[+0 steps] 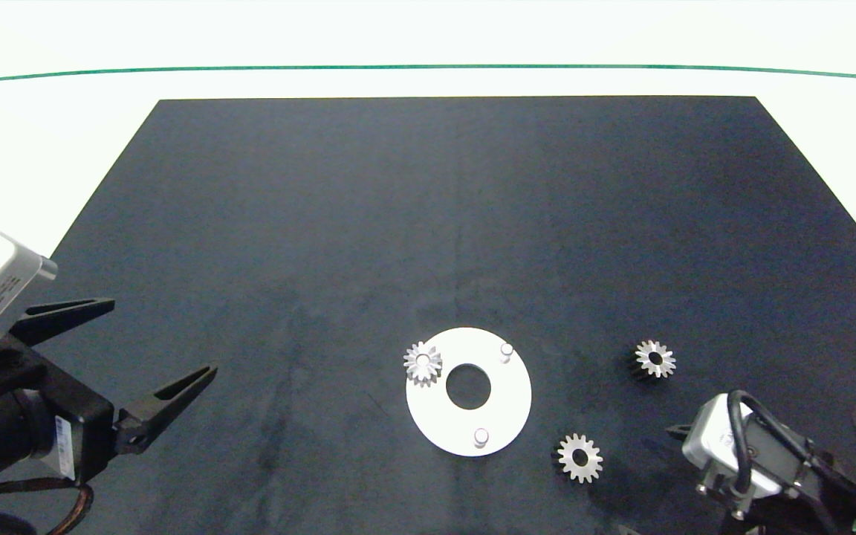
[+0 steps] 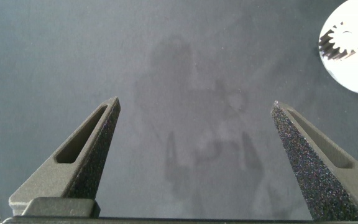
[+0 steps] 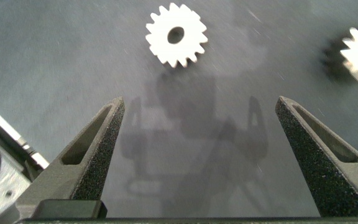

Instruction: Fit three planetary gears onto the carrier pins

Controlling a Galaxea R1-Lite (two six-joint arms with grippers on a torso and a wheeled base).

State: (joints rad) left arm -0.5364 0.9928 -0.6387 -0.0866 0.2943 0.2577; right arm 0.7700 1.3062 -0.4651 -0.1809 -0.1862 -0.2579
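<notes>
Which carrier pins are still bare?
Two. One gear sits on the left pin of the white disc; the far-right pin and near pin stand bare. Two gears lie on the mat.

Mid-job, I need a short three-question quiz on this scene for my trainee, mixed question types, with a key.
1. How many small shiny silver toothed gears sit on pins of the flat white ring-shaped disc?
2. True or false: the left tool is shut on a gear.
3. Which tool is nearer the two loose gears on the black mat: A left, B right?

Key
1. One; two short whitish pegs stand bare.
2. False: its fingers are spread and empty.
3. B: the right tool faces the loose gears, open.
</notes>
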